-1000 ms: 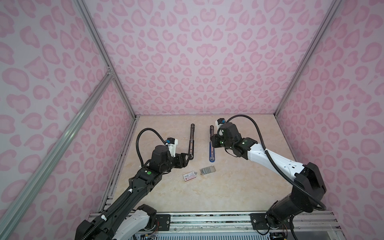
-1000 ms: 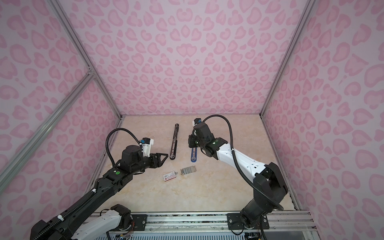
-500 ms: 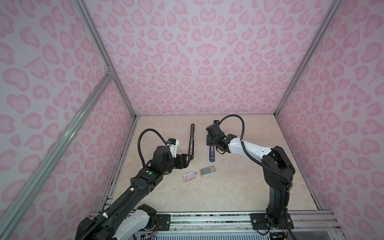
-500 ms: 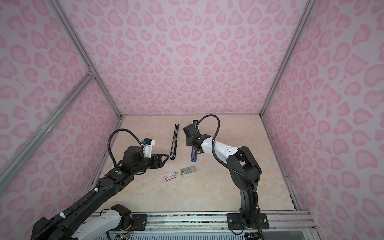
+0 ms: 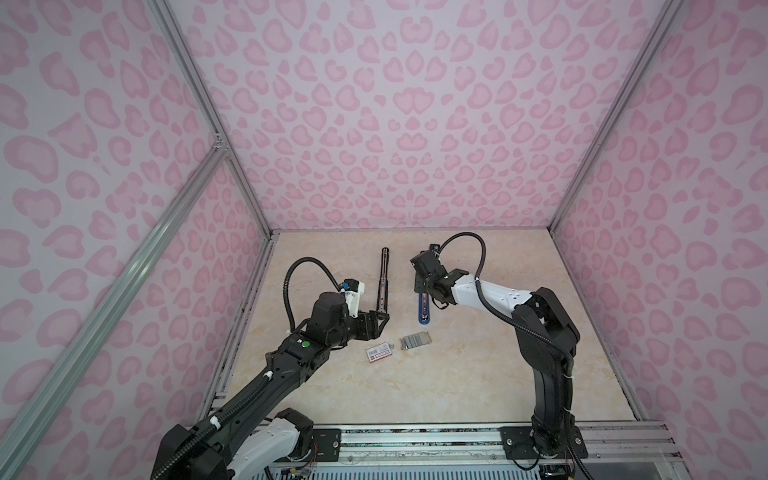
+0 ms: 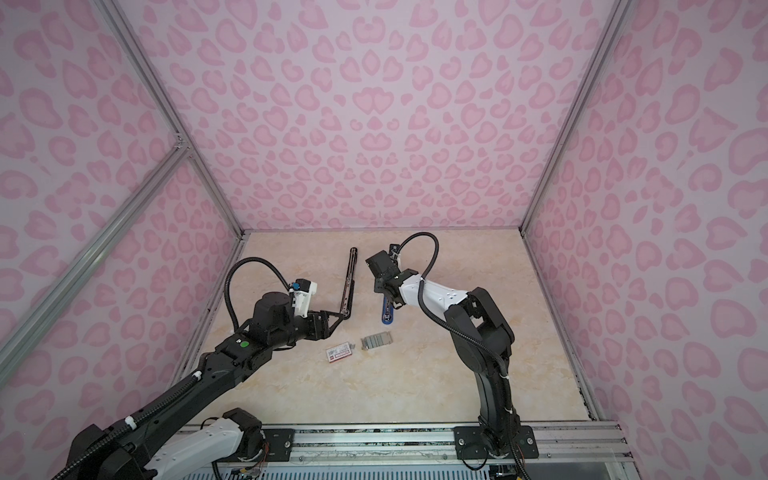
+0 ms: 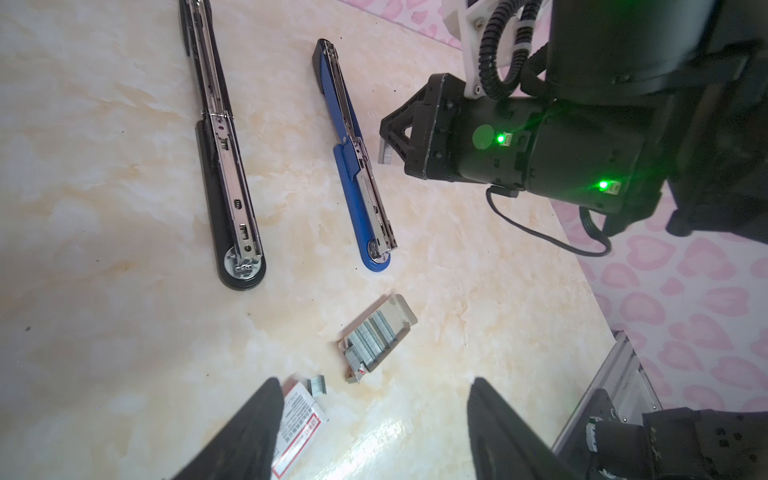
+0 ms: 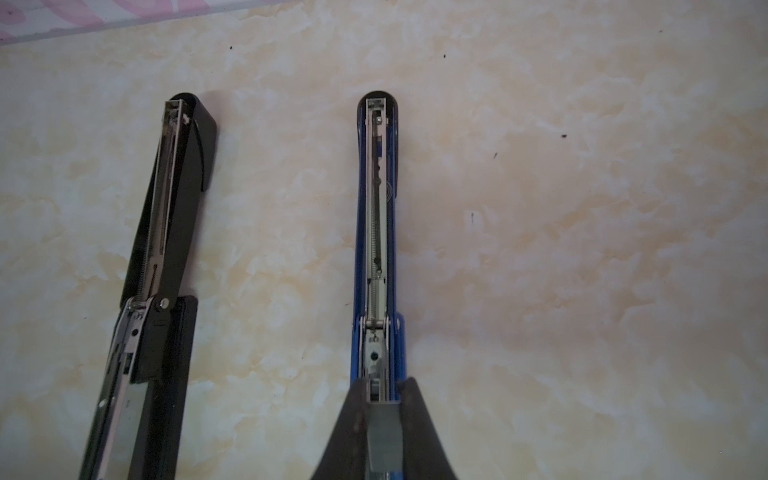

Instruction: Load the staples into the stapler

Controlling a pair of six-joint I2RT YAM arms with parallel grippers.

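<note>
Right fingers (image 8: 419, 432) shifted leftward, clamping a short silvery-grey staple strip (image 8: 384, 432) over the unfolded blue stapler (image 8: 376, 228); left fingers (image 7: 249, 436) gaped wide, empty.

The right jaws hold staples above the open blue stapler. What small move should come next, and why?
Probably lower the staple strip straight down into the open blue stapler: the right jaws are shut on it, and it hangs in line above the stapler.

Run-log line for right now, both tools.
left tool: open, empty | right tool: shut on staple strip, over blue stapler | black stapler: open | spare staples: on table
</note>
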